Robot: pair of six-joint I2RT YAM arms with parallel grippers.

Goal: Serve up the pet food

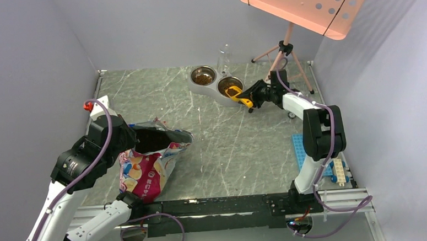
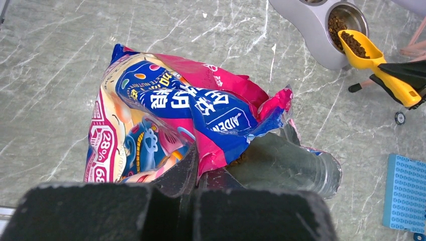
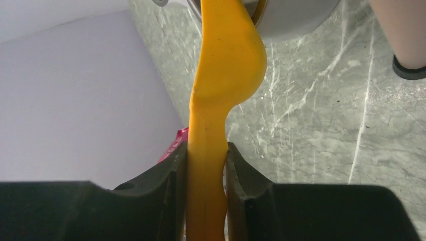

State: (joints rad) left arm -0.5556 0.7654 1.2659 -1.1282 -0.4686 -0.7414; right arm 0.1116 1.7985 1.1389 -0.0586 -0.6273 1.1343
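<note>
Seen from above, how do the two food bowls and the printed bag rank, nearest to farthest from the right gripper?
1. The right bowl, beside the right gripper, under its yellow scoop.
2. The left bowl, next along leftward, at the back.
3. The printed bag, far across by the left arm.

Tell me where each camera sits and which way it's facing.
Top external: above and behind the bases, facing down on the table; left arm and right arm show.
Left wrist: above the bag, facing down; left jaws pinch the bag's edge.
Right wrist: faces along the yellow scoop toward the bowl; right jaws clamp the handle.
Shared: top and left wrist both show the scoop carrying pet food over the bowl.
</note>
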